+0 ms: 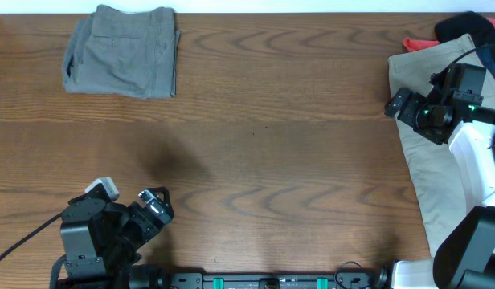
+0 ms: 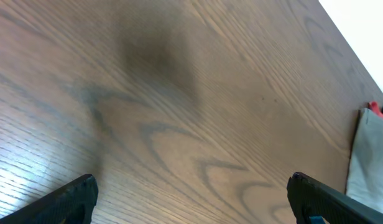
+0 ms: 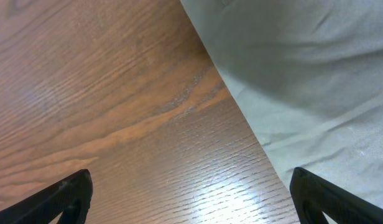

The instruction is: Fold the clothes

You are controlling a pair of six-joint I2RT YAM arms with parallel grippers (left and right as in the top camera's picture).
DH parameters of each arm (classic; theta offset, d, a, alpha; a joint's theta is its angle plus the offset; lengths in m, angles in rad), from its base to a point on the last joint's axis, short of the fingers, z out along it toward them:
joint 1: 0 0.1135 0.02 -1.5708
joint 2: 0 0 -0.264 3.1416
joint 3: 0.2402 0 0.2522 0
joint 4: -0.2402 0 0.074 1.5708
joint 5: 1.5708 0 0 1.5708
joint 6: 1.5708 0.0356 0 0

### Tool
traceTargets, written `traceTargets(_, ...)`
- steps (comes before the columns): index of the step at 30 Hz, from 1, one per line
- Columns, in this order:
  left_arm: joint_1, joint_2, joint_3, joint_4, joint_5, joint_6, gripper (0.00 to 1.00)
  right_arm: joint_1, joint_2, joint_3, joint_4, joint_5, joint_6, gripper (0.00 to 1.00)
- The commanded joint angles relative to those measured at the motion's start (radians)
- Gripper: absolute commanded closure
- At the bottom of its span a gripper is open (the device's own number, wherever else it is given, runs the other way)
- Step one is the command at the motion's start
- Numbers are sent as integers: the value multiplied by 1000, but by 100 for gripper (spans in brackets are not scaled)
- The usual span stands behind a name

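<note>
The left jaws stand wide apart with nothing between them, their black fingers over bare wood of the desk at its near left. The right jaws are spread just as wide and hold nothing. They hang over the wood just beside the left edge of the tan shorts, which lie spread along the right side of the desk under the right arm. Past the shorts, in the far right corner, lie a red piece and a dark piece. The grey-green shorts lie folded flat at the far left, well apart from the left arm.
</note>
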Motion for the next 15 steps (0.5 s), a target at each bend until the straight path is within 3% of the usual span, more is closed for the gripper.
traceTargets(1,-3,-4,-9,-2,-78,5,2,-1,2,11,-1,0,-18,1)
traceTargets(7,-3,-29,-63,35,-92,89,2,-1,2,11,-1,0,-18,1)
traceTargets(15,-3,-226,-285,355,-94,188,2,-1,2,11,-1,0,-18,1)
